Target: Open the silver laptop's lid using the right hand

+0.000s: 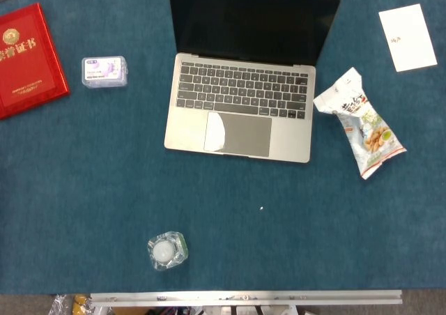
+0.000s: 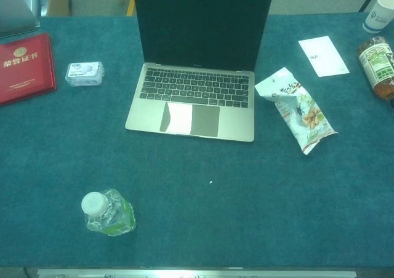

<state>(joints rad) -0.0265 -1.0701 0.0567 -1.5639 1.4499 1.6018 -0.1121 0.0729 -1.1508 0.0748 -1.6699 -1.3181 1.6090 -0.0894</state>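
The silver laptop [image 1: 240, 109] [image 2: 192, 103] stands open at the middle back of the blue table. Its lid [image 1: 252, 21] [image 2: 202, 24] is raised with a dark screen facing me, and the keyboard and trackpad are exposed. Neither hand appears in the head view or the chest view.
A red certificate book [image 1: 28, 58] [image 2: 23, 66] lies far left, a small plastic pack [image 1: 104, 72] [image 2: 84, 72] beside it. A snack bag [image 1: 360, 121] [image 2: 295, 109] lies right of the laptop, a white card [image 1: 408, 36] [image 2: 323, 56] behind it. A water bottle [image 1: 166, 250] [image 2: 108, 213] stands near the front edge. A jar [image 2: 377, 66] and paper cup [image 2: 380, 12] sit far right.
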